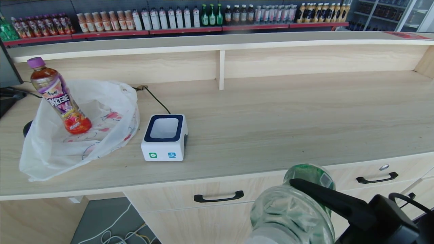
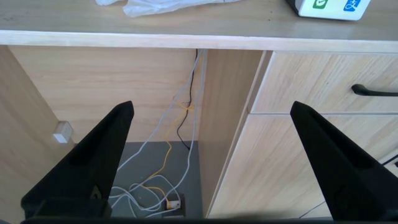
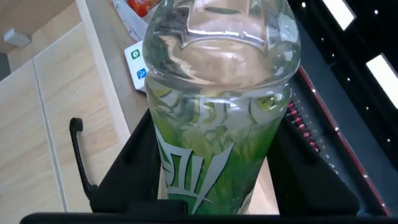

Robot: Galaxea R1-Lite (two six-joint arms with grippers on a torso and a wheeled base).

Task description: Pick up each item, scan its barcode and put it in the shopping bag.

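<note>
A clear green-labelled bottle (image 1: 293,206) is pinched between the fingers of the right gripper (image 3: 214,177), in front of the table (image 1: 271,128) edge and well to the right of the scanner (image 1: 165,137). The bottle is held tilted, its long axis judged to run roughly towards the table. From the bottle, the scanner's window lies forward and to the left, so a forward and leftward carry is called for. The shopping bag (image 1: 51,149) lies just left of the scanner, with a tea bottle (image 1: 59,96) already in it. The left gripper (image 2: 211,106) is spread and empty, below the table edge left of the scanner.
</note>
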